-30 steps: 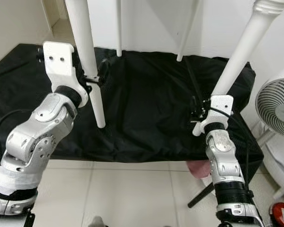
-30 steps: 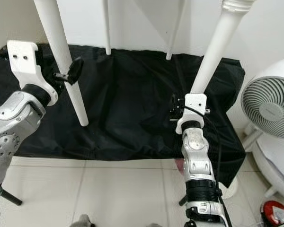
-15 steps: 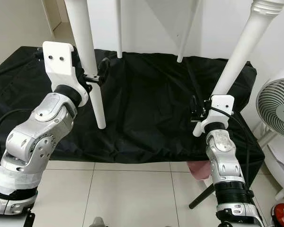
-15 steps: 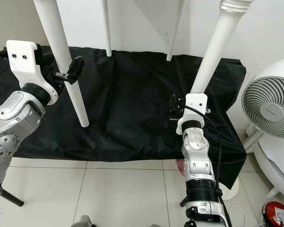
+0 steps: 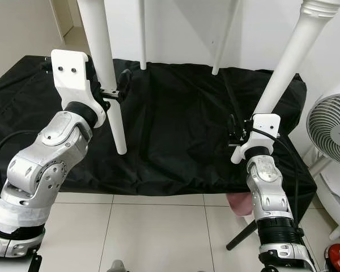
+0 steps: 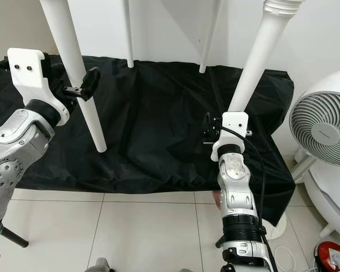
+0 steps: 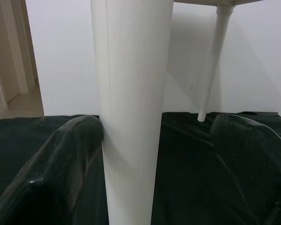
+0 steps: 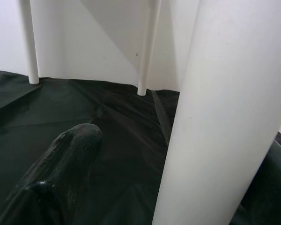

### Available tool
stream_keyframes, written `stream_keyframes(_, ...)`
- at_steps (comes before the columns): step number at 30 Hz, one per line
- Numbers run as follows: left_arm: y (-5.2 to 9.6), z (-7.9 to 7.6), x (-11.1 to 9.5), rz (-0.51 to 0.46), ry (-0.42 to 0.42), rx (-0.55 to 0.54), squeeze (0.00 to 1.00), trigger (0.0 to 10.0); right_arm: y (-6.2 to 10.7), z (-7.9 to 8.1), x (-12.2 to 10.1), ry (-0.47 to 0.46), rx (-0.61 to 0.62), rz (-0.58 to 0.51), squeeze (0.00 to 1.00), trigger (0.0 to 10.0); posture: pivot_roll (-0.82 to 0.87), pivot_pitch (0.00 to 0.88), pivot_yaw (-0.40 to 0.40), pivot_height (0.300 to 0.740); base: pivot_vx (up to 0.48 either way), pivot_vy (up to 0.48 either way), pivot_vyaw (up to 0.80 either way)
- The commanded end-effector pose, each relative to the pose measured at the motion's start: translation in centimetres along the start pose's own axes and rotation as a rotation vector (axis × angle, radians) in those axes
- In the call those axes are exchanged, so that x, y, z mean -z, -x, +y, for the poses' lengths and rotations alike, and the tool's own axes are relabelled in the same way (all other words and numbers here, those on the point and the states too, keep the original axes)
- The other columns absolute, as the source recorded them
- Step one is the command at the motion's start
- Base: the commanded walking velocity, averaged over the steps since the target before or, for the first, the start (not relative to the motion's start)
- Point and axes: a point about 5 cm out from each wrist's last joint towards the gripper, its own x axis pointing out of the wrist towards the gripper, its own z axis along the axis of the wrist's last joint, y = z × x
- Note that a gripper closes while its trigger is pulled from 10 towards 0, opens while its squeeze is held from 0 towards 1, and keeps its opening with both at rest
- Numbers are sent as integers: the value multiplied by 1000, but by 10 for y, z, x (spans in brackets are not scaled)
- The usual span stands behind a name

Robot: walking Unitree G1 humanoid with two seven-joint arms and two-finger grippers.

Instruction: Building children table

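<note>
The near-left white table leg (image 5: 109,85) stands upright with its foot on the black cloth (image 5: 181,130). My left gripper (image 5: 112,88) is open around it. In the left wrist view the leg (image 7: 131,117) touches one finger (image 7: 70,159), and a gap separates it from the other. A second white leg (image 5: 283,71) leans at the right, its ribbed top end (image 5: 322,7) running out of view. My right gripper (image 5: 243,127) is around its lower part. In the right wrist view one finger (image 8: 65,164) stands clear of that leg (image 8: 220,117). Two far legs (image 5: 141,34) rest on the cloth.
A white floor fan (image 5: 331,133) stands close to my right arm. A red object (image 5: 339,255) lies on the tiles at the lower right. A white wall backs the cloth. Pale tile floor (image 5: 158,232) lies in front of the cloth's edge.
The view has hardly shifted. Both arms and both legs keep their places.
</note>
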Motion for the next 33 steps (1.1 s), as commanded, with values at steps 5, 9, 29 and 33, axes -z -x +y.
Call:
stream_keyframes(5, 1, -15, -3, -12, -12, 266, 0, 10000, 0, -1, 0, -2, 3, -1, 0, 10000, 64, 73, -32, 740, 0, 0, 0)
stream_keyframes(9, 1, -15, -3, -12, -12, 266, 0, 10000, 0, -1, 0, -2, 3, -1, 0, 10000, 64, 73, -32, 740, 0, 0, 0)
stream_keyframes(29, 1, -9, 17, -4, -24, 213, 0, 10000, 0, 5, -5, -61, -33, -63, 0, 10000, 62, 0, 0, 740, 0, 0, 0)
stream_keyframes(33, 5, -4, 45, 0, -47, 150, 0, 10000, 1, 11, -11, -119, -74, -147, 0, 10000, 63, 0, 0, 740, 0, 0, 0)
